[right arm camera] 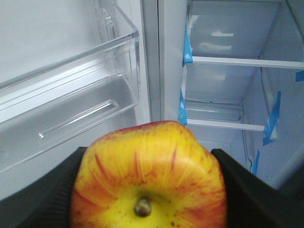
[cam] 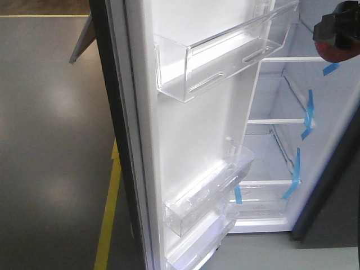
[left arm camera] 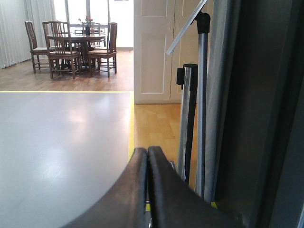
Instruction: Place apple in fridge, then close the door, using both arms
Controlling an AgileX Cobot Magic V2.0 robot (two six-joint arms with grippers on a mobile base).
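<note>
Apple (right arm camera: 147, 166) poised at the open fridge (cam: 281, 146)!
The right hand (cam: 336, 27) grips it by both flanks, stem towards the wrist camera, level with the glass shelves and just beside the door (cam: 191, 129) bins. It looks firm, fairly light, glossy and bruisable, so a hold across its widest girth seems safest. The left hand (left arm camera: 147, 185) is pinched closed and empty.

Apple (right arm camera: 148, 178): glossy, smooth skin. Door bins (cam: 222, 56): clear glossy plastic. Door lining (cam: 197, 129): white, smooth. Floor (cam: 50, 146): grey, smooth, slight sheen. Chairs (left arm camera: 59, 45): brown wood.
</note>
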